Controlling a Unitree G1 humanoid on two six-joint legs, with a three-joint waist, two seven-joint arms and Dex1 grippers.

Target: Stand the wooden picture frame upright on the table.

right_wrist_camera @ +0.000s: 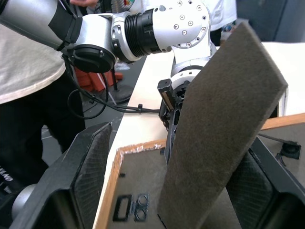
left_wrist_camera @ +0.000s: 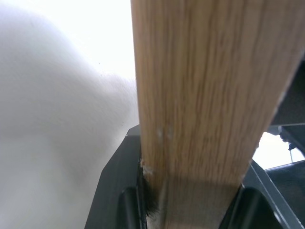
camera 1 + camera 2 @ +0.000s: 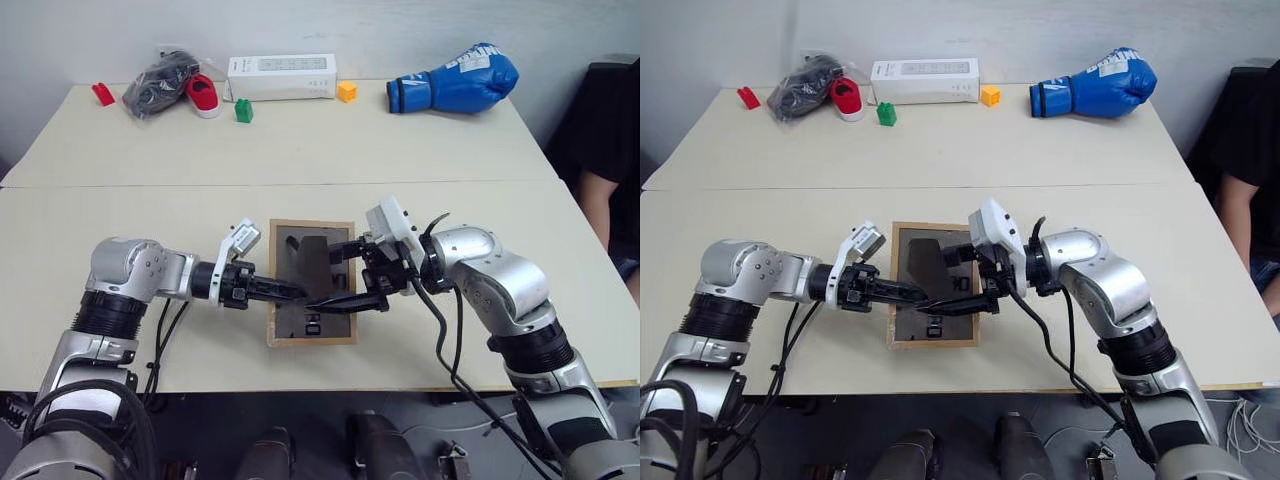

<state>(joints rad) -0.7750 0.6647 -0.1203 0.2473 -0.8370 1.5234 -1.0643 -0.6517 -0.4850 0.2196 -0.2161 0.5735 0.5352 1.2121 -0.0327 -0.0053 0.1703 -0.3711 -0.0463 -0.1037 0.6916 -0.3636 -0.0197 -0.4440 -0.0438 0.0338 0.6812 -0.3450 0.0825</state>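
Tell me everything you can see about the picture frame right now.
The frame is a small light-wood rectangle lying face down on the near section of the table, its dark grey back up. Its easel stand, a felt-like grey flap, is folded out and tilted up from the back. Small dark hanger fittings sit near the frame's near end. The left claw is shut on its left wooden edge. The right claw is open, its fingers either side of the stand. The front is hidden.
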